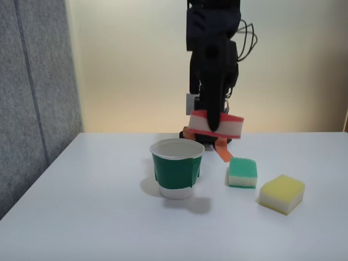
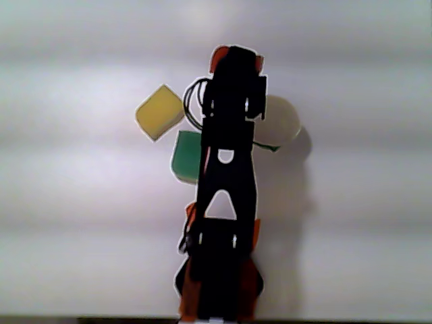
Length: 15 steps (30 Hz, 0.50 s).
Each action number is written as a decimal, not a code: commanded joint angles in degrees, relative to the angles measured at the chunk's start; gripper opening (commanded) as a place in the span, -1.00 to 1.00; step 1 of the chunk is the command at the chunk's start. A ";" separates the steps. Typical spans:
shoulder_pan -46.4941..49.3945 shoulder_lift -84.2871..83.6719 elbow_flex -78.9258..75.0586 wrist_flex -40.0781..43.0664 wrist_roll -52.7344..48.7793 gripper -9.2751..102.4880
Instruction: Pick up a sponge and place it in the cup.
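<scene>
In the fixed view, your gripper is closed on the sponge with the red top and holds it in the air, above the table and not touching it. The sponge hangs almost level, its cream layer between red top and bottom edges, and one dark finger crosses its front face. It is behind the cup and a little to the right of it, higher than the white rim, so it is not inside the cup. The cup stands upright on the table, with its green band around the body, and you can see that its mouth is open. To the right of the cup lies the green-topped sponge, and just beside that one, further right, the yellow sponge; both are flat on the table. In the other view, from above, the black arm covers the held sponge, and the cup shows at its right, the green-topped sponge and the yellow sponge at its left.
</scene>
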 commanded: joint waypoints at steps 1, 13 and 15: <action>3.78 5.27 -2.81 3.43 -3.78 -0.83; 14.33 17.23 2.29 11.60 -12.92 -0.83; 14.33 17.93 3.60 11.87 -13.27 -0.83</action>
